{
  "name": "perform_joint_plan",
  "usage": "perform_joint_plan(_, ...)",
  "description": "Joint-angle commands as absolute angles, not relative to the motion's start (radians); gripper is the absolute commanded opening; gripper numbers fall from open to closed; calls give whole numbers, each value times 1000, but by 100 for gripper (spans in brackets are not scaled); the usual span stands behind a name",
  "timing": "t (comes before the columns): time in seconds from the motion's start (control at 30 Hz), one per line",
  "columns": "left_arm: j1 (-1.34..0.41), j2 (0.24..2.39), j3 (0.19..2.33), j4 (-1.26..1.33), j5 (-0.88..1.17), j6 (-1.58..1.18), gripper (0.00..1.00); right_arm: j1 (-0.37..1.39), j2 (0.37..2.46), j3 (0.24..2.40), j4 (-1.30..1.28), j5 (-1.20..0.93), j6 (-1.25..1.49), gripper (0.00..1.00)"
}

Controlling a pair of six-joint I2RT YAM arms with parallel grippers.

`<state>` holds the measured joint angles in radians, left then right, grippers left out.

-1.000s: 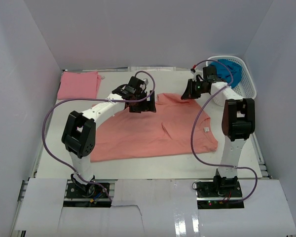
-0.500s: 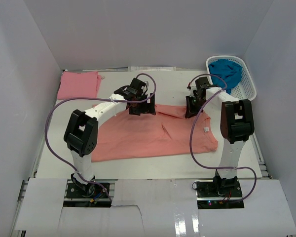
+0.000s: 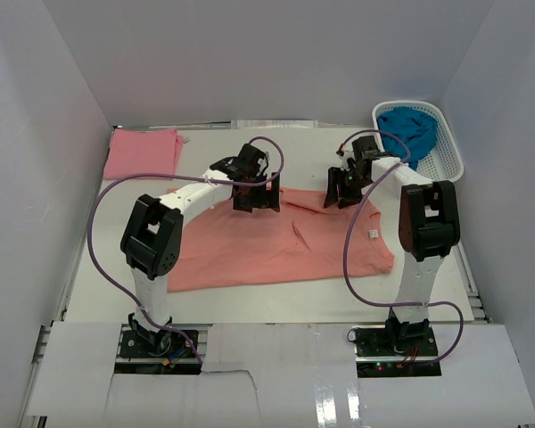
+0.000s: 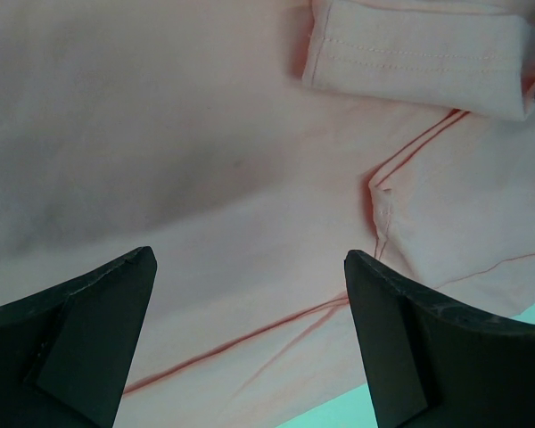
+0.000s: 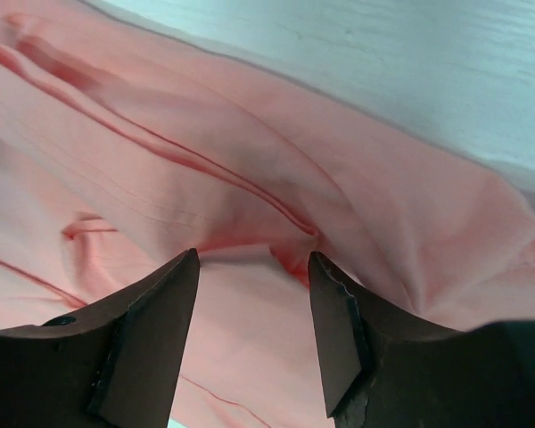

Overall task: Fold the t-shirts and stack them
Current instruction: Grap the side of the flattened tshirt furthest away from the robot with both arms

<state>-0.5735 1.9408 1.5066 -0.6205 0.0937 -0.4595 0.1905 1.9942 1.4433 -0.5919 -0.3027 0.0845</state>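
From my remote seat I saw the white desk carrying everything, and the large salmon-orange t-shirt lay spread across its middle, mostly flat, with its far edge rumpled under the two arms. The white lattice basket sat at the far right corner, well apart from that shirt. The lighter pink t-shirt lay folded at the far left corner, clear of the salmon one. The teal-blue t-shirt was bunched inside the basket. The left gripper hung over the far edge of the salmon shirt, left of the collar. In its wrist view its fingers stood wide apart with only smooth cloth and a few seams below them, holding nothing. A folded sleeve hem showed beyond them. The right gripper sat low over the same far edge, to the right. In its own view the fingers were parted. A raised pinch of salmon cloth lay in the gap, and neither finger pressed on it. The small white neck label showed on the shirt's right side, near the right arm.
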Motion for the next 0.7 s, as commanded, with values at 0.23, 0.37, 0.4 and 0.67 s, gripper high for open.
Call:
perform_joint_plan(0.23,-583,1937,1566,-635,77,-445,98,190,2042,1503,-505,-497,123,60)
perform_joint_plan(0.37,-583,1942,1578,-644,61,-443,98,195,2080,1517,-514,-535,117,50)
perform_joint_plan(0.4,-583,1945,1580,-646,60,-443,98,196,2082,1510,-514,-537,114,48)
perform_joint_plan(0.67,-583,1947,1578,-649,63,-443,98,224,2017,1419,-482,-563,97,32)
